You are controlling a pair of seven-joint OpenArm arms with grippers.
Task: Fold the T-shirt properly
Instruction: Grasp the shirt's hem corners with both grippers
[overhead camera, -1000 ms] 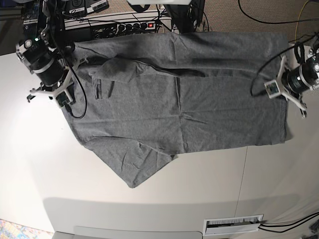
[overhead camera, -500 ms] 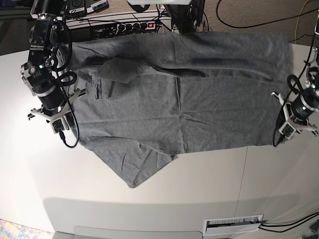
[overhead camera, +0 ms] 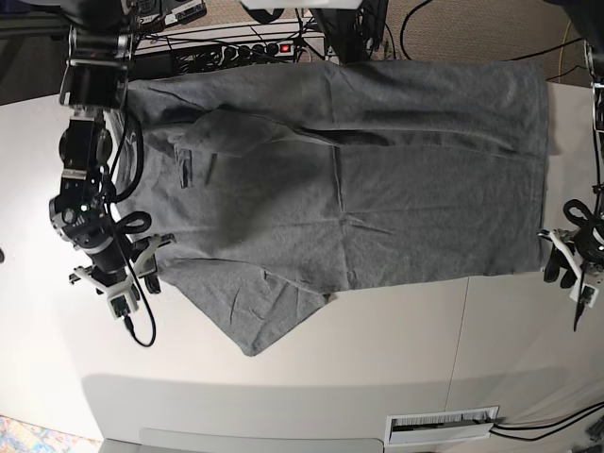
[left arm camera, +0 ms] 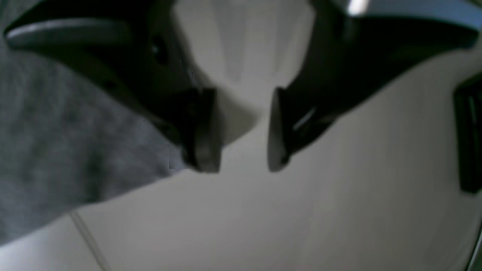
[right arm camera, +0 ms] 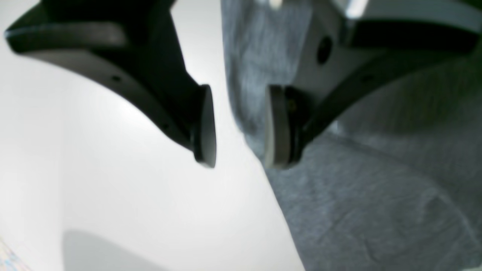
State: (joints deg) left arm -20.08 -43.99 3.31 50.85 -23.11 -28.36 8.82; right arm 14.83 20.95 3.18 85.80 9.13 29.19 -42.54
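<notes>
The T-shirt (overhead camera: 349,179) lies spread across the white surface (overhead camera: 283,377), one sleeve tucked in, the other still sticking out, so most folding is left, I judge. My left end effector (left arm camera: 241,131) and right end effector (right arm camera: 237,128) gape empty at its edges; both wrist views are blurred.

Left gripper (left arm camera: 241,165) low at the scene's right edge, jaws parted, nothing between. Right gripper (right arm camera: 237,163) low at the scene's left, jaws likewise parted, arm reaching down from the far side.
</notes>
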